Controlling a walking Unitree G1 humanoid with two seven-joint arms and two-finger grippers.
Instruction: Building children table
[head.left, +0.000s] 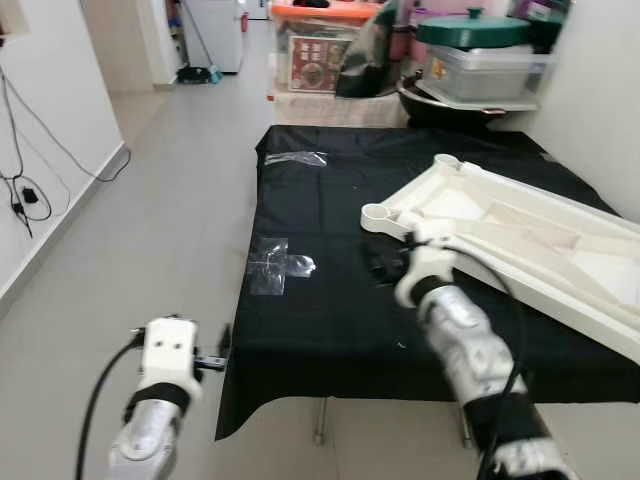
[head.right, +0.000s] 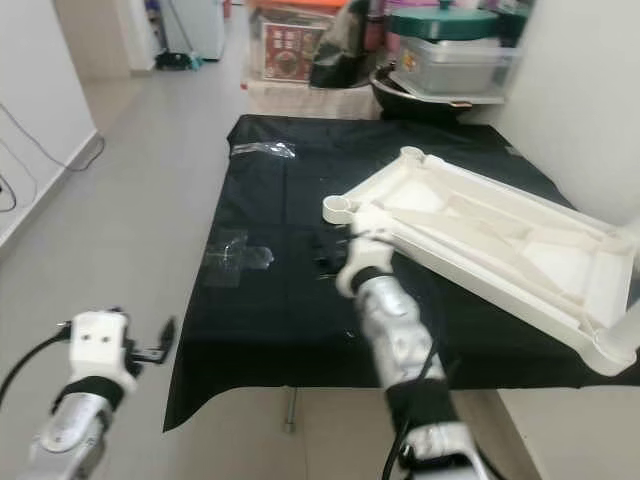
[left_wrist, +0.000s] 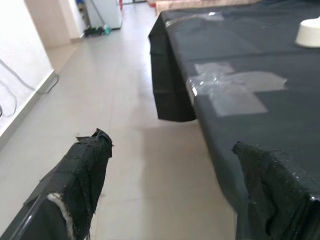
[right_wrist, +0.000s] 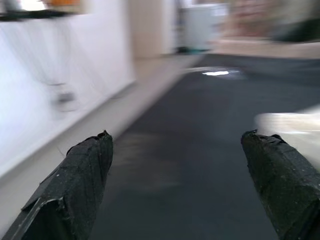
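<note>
My right end effector (right_wrist: 175, 185) is out over the counter (head.left: 330, 320), fingers spread wide, nothing between them. The head views put it just short of the round leg socket (head.left: 377, 214) at the near corner of the children table top (head.left: 530, 245); the fingers show dark against the black cloth there. The right wrist view is motion-blurred: black cloth ahead, and a pale smear off one finger that is probably the table top edge, can't confirm.

My left end effector (left_wrist: 175, 195) is low, off the counter's near left corner, fingers also wide apart and empty. One finger (left_wrist: 272, 187) sits in front of the black cloth (left_wrist: 250, 55), the other over the floor (left_wrist: 125, 150).

The table top is white plastic, lying underside up with its ribs showing, tilted, far from my left end effector and running away to the right from the right one, overhanging the counter edge on that side.

The left wrist view shows the clear tape patch (left_wrist: 235, 87) on the cloth sharply, and the cloth hanging down the counter's side. The head views add a second clear tape strip (head.left: 296, 158) further up the cloth.

Room: grey tiled floor, white wall with cables (head.left: 25, 190) on my left, stacked storage bins (head.left: 480, 60) and boxes past the far end of the counter.
</note>
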